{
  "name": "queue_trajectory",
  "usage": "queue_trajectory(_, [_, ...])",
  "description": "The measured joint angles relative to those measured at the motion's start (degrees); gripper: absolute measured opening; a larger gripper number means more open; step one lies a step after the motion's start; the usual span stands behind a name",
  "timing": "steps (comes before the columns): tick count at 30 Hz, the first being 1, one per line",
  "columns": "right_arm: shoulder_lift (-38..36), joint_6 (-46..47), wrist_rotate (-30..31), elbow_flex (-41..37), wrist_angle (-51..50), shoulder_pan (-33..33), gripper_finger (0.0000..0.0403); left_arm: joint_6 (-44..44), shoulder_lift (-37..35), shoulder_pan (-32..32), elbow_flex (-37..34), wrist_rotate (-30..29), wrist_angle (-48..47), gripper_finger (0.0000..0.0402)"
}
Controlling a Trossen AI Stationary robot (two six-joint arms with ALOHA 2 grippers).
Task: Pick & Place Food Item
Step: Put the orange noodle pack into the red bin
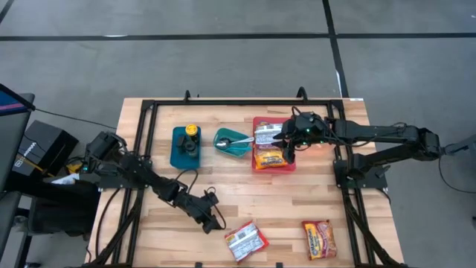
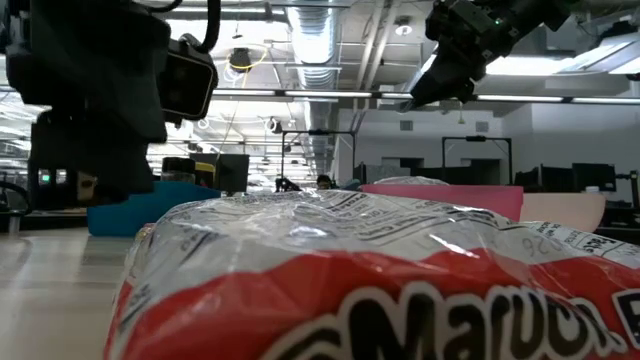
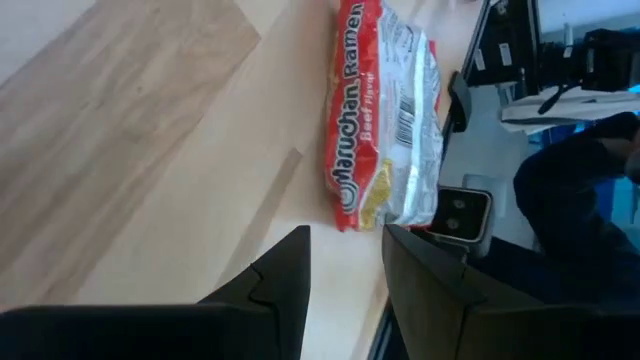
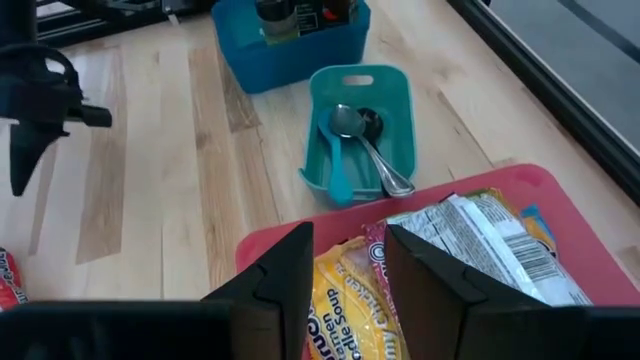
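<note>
Ramen packets are the food on my table: two lie in the red tray (image 1: 257, 165) at the far side, and two more lie loose on the wood near the front edge. Of the tray pair, I see a silvery packet (image 1: 266, 135) and a yellow packet (image 1: 269, 158) beside it, touching; the right wrist view shows both just past the fingers.

My right gripper (image 1: 286, 146) hangs over the red tray, above the packets. Its jaws stand a little apart with nothing between them; through the gap in the right wrist view I see only the tray and the packets below.

My left gripper (image 1: 216, 220) sits low near the front of the table, just beside the loose red-and-white packet (image 1: 246, 240). In the left wrist view its two dark fingers (image 3: 285, 280) are parted by a narrow gap and grip nothing; that packet lies on the wood ahead of them, apart from the tips. The other loose packet, a red one (image 1: 318, 239), lies further toward the right front corner, well apart from both grippers.

Between the arms, at the back, a teal cutlery bin (image 1: 233, 143) holds spoons and sits just beside the tray. A darker blue bin (image 1: 186, 147) with a yellow-capped bottle (image 1: 191, 130) stands next to it.
</note>
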Motion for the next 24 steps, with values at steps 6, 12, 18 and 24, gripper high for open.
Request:
queue_trajectory(6, [0.00,-0.72,-0.04,0.00,0.04,0.00,0.0120,-2.28,3.36,0.22,0.00,0.69,3.00,0.0121])
queue_trajectory(12, [0.00,-0.87,-0.06,0.00,0.30,0.00,0.0120,-3.00,7.01,0.22,0.01,3.04,10.34,0.0129])
queue_trajectory(18, [0.00,-0.87,-0.06,0.00,0.31,0.00,0.0120,-2.99,7.81,0.22,0.04,4.03,10.59,0.0170])
queue_trajectory(24, [0.00,-0.87,-0.06,0.00,0.29,0.00,0.0120,-3.00,7.81,0.22,0.04,3.84,10.56,0.0205])
